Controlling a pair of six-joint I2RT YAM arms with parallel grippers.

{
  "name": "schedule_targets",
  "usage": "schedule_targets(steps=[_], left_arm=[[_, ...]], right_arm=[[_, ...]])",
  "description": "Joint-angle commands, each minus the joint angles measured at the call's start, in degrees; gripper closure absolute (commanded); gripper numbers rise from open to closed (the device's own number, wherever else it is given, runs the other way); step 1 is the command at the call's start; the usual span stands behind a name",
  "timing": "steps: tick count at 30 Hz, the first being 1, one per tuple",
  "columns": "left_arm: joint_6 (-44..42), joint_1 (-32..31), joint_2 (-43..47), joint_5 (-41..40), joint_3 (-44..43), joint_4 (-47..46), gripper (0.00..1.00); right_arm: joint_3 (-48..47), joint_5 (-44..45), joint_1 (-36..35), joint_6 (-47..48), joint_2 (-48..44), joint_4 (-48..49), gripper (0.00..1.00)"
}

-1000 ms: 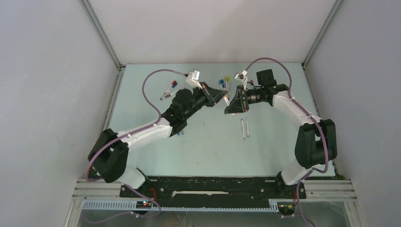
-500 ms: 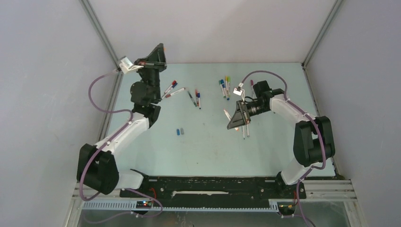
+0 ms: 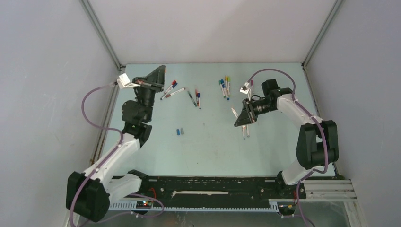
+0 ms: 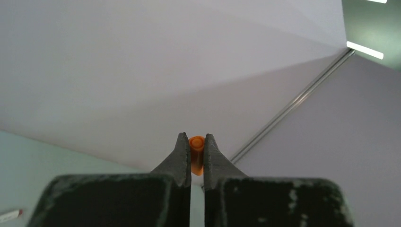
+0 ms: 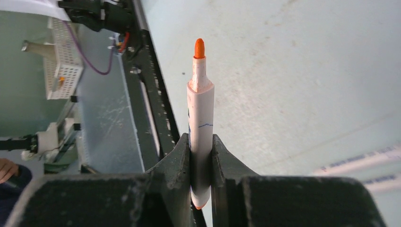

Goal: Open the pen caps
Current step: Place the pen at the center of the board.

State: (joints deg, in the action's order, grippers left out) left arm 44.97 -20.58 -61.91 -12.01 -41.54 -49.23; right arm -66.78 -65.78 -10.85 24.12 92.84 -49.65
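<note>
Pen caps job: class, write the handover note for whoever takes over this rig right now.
Left gripper: shut on the orange cap, raised near the far left corner.
Right gripper: shut on the orange pen, its tip bare.
Done: this pen is uncapped; two loose caps lie mid-table, two pens lie below the right gripper.
Left: the capped pens along the far side.

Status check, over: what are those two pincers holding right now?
Left pincer shut on orange cap. Right pincer shut on uncapped orange pen. Nothing in the way.
</note>
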Motion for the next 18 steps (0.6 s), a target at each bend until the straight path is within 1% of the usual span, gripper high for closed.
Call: schedule_targets(steps=[1, 4, 6, 8, 9, 10, 11, 15, 18], left_arm=[[-2.1, 0.5, 7.3, 9.3, 4.2, 14.0, 0.97], [-3.6, 0.5, 10.5, 13.9, 5.8, 24.4, 0.93], [-4.0, 0.5, 11.6, 15.9, 6.7, 31.7, 0.91], [-4.3, 0.5, 12.1, 17.0, 8.0, 37.3, 0.92], [-4.4, 0.5, 12.3, 17.1, 8.9, 39.6, 0.95], [-4.4, 0.5, 12.8, 17.0, 9.8, 41.4, 0.99], [-4.3, 0.5, 12.9, 16.9, 11.0, 42.9, 1.0], [-3.1, 0.4, 13.8, 16.7, 15.2, 46.1, 1.0], [-2.5, 0.2, 14.0, 17.0, 16.9, 47.0, 1.0]], right_arm=[[-1.0, 9.2, 1.7, 1.3, -3.0, 0.2, 1.0], [-0.4, 16.2, 2.6, -2.0, -2.7, 1.8, 1.0], [1.7, 22.9, 2.9, -6.5, -3.3, 6.0, 1.0], [3.8, 29.4, 3.0, -10.9, -3.8, 10.5, 1.0], [4.6, 31.9, 3.1, -13.4, -3.7, 11.6, 1.0], [5.1, 33.4, 3.2, -14.9, -3.3, 12.1, 1.0], [5.4, 34.4, 3.4, -16.2, -3.1, 12.7, 1.0], [7.3, 40.5, 4.6, -21.2, -2.7, 15.6, 1.0], [8.2, 43.8, 5.7, -23.1, -1.4, 16.3, 1.0]])
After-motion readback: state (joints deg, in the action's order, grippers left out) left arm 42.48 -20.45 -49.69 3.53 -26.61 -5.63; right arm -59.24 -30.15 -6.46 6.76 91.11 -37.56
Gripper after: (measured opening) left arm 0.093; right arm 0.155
